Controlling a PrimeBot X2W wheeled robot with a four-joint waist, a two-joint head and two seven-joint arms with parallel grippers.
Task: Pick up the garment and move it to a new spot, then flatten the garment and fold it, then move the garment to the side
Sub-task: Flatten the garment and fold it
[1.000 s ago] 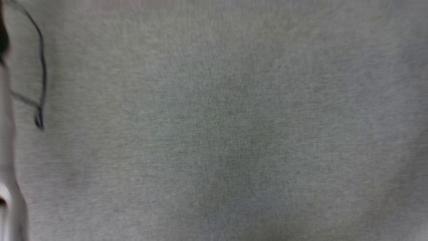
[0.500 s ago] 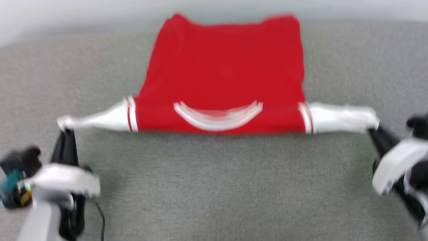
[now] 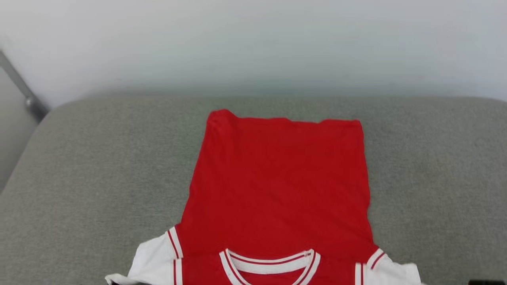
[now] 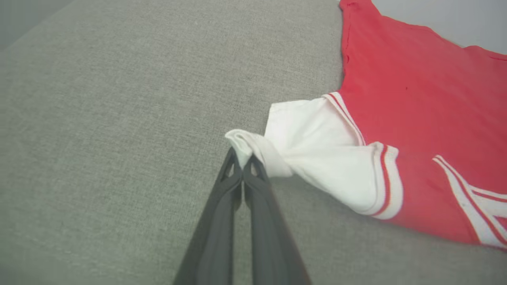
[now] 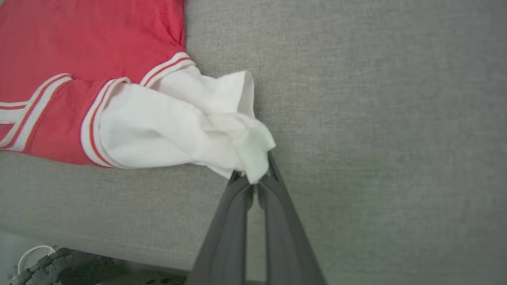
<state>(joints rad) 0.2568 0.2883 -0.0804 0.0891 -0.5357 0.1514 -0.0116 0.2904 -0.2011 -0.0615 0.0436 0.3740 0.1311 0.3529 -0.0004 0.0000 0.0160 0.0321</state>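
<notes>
Head view: red shirt (image 3: pixel 277 186) flat on the grey cushion (image 3: pixel 99 178). Its long axis runs near to far, collar (image 3: pixel 269 263) near, hem far. The hem stops short of the cushion's far edge, where a pale wall (image 3: pixel 253 47) rises. Wide bare cushion to left and right.

Left wrist view: left pincer (image 4: pixel 242 160) clamped shut on the twisted cuff tip of the left sleeve (image 4: pixel 313 134). The shirt body lies right of the tips and farther off. Open cushion to the left.

Right wrist view: right pincer (image 5: pixel 255 180) closed on the crumpled cuff of the right sleeve (image 5: pixel 158 126). The body lies to its left. The cushion's near edge sits close behind the fingers.

Judgement: the sleeves lie across the long axis, one arm to each. There is ample room outward, less toward the near edge.
</notes>
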